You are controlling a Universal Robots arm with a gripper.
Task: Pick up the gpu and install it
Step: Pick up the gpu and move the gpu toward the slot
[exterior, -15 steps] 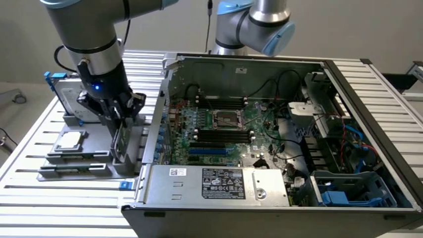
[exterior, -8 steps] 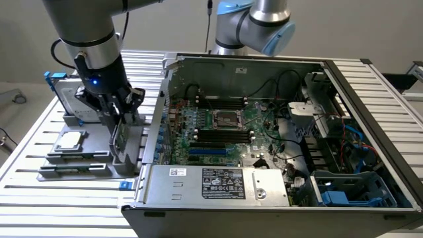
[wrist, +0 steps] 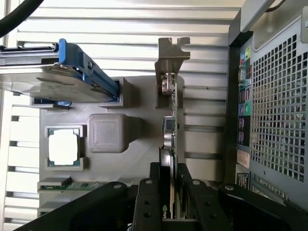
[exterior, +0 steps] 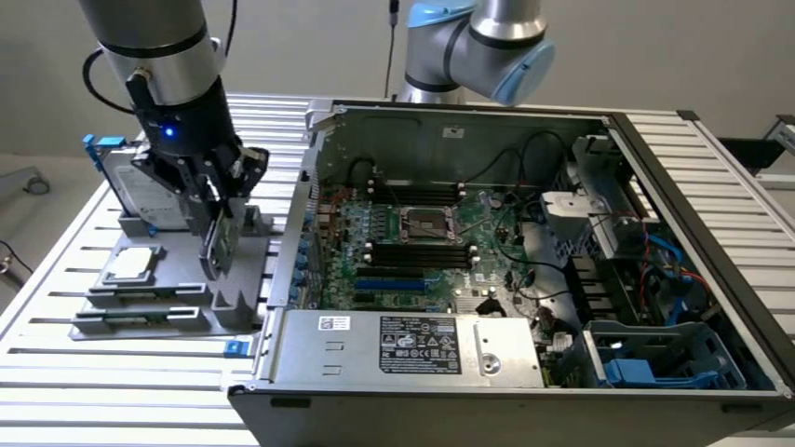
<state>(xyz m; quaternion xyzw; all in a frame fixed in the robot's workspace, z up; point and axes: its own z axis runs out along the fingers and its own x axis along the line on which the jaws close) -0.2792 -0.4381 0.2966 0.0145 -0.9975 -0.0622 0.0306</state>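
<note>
The gpu (exterior: 220,244) is a thin card standing on edge over the grey holder (exterior: 168,303) at the exterior view's left. In the wrist view the gpu (wrist: 172,125) is seen edge-on, its silver end bracket (wrist: 172,53) at the far end. My gripper (exterior: 218,216) comes down from above, and its black fingers (wrist: 147,202) press on both faces of the card; the gripper (wrist: 171,195) is shut on it. Whether the card's lower edge still sits in the holder's slot is hidden.
The open computer case (exterior: 311,186) lies beside the holder, with its motherboard (exterior: 423,233) exposed and its perforated rear panel (wrist: 274,106) close to the card. A silver hard drive with blue rails (wrist: 53,82), a square processor chip (wrist: 63,147) and a memory stick (wrist: 67,184) sit in the holder.
</note>
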